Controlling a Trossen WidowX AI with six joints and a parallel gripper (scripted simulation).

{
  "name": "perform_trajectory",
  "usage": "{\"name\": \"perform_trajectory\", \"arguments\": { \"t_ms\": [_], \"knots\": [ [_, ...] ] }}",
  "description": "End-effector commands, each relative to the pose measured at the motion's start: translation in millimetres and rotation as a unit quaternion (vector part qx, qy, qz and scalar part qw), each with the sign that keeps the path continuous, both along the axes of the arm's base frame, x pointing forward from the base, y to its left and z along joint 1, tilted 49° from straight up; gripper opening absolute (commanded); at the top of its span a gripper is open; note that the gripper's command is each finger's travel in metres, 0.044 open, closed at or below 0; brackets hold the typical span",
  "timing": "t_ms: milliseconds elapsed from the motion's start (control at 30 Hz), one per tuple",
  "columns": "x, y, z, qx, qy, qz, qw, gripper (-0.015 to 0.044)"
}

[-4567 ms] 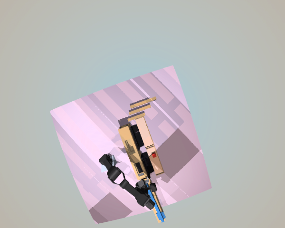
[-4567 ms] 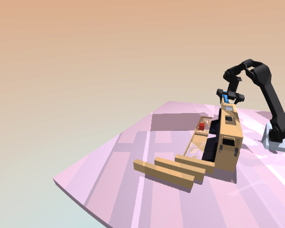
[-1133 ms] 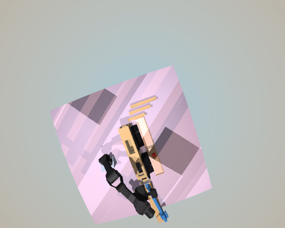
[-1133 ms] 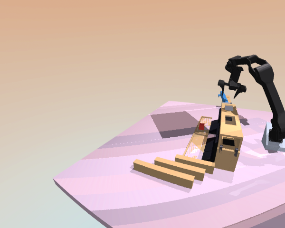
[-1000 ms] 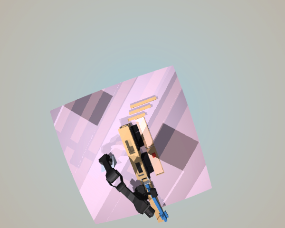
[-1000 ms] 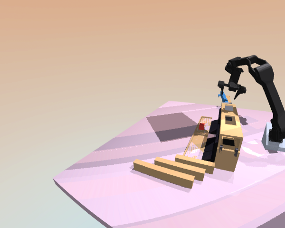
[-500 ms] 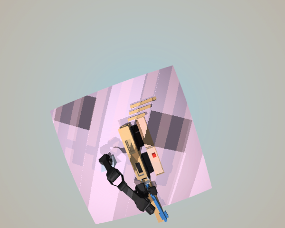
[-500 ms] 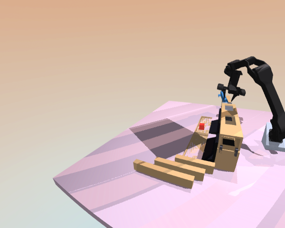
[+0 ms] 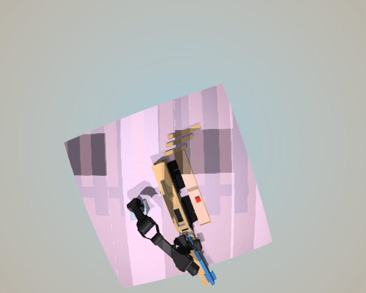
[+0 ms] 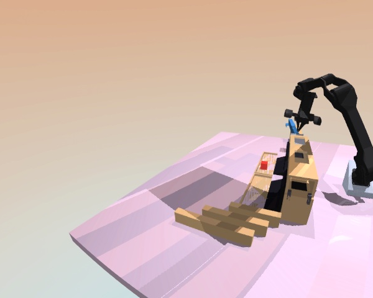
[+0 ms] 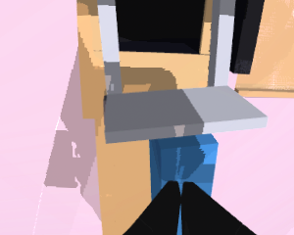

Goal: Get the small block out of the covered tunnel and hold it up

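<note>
The wooden tunnel point(image 9: 159, 168) point(image 10: 296, 210) point(image 11: 88, 73) has dark openings in its top. A small red block point(image 9: 197, 199) point(image 10: 263, 165) lies in the shallow tan tray point(image 9: 204, 217) point(image 11: 276, 49) beside the tunnel. A long blue handle point(image 9: 205, 268) point(image 10: 291, 125) point(image 11: 183, 157) sticks out of the tunnel's far end, alongside a wooden rail point(image 11: 124, 171). A grey crosspiece point(image 11: 147, 113) on two uprights spans that end. My gripper point(image 10: 298, 130) point(image 11: 178, 191) is shut, fingertips together, with nothing visible between them. In the wrist view the tips overlap the handle; whether they touch it cannot be told.
Three loose wooden bars point(image 9: 189, 129) point(image 10: 212, 227) lie near the tunnel's other end. Black panels point(image 9: 175, 174) point(image 11: 247, 49) stand between tunnel and tray. The arm's pale base point(image 10: 367, 191) stands on the tunnel's other side.
</note>
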State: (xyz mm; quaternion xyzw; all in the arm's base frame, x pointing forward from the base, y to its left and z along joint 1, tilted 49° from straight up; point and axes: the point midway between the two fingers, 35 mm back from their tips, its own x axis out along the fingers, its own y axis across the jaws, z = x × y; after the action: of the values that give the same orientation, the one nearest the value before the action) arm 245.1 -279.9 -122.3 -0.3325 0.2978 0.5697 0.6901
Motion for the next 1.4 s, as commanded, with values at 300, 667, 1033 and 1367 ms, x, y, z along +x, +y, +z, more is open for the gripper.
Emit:
{"name": "perform_trajectory", "arguments": {
  "t_ms": [300,667,1033,1367],
  "knots": [
    [0.2,-0.3,0.0,0.0,0.0,0.0,1.0,0.0105],
    [0.0,-21.6,18.6,-0.002,-0.002,-0.002,1.0,0.0394],
    [1.9,3.2,0.5,-0.002,-0.004,-0.003,1.0,0.044],
    [1.0,1.6,0.5,0.001,0.0,0.002,1.0,0.023]
  ]
}}
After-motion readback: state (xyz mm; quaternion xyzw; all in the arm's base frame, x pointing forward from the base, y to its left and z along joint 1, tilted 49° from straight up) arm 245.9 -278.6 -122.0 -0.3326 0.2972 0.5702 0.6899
